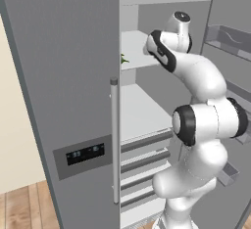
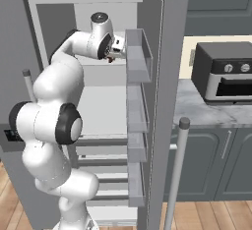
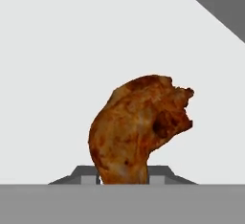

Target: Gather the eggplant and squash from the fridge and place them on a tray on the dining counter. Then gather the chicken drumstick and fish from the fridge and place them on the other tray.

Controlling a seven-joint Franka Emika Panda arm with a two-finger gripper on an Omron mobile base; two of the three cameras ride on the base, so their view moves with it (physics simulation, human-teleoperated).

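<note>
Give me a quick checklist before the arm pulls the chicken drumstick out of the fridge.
1. Hand closed on the chicken drumstick: ok, the narrow end sits between the fingertips.
2. Drumstick lifted off the shelf: cannot tell.
3. Right fridge door open for withdrawal: ok.
4. Door bins close beside the hand: not ok, tight on that side.
5. Green item at the shelf's left edge apart from the arm: ok.
6. Trays on the dining counter ready: cannot tell.
</note>
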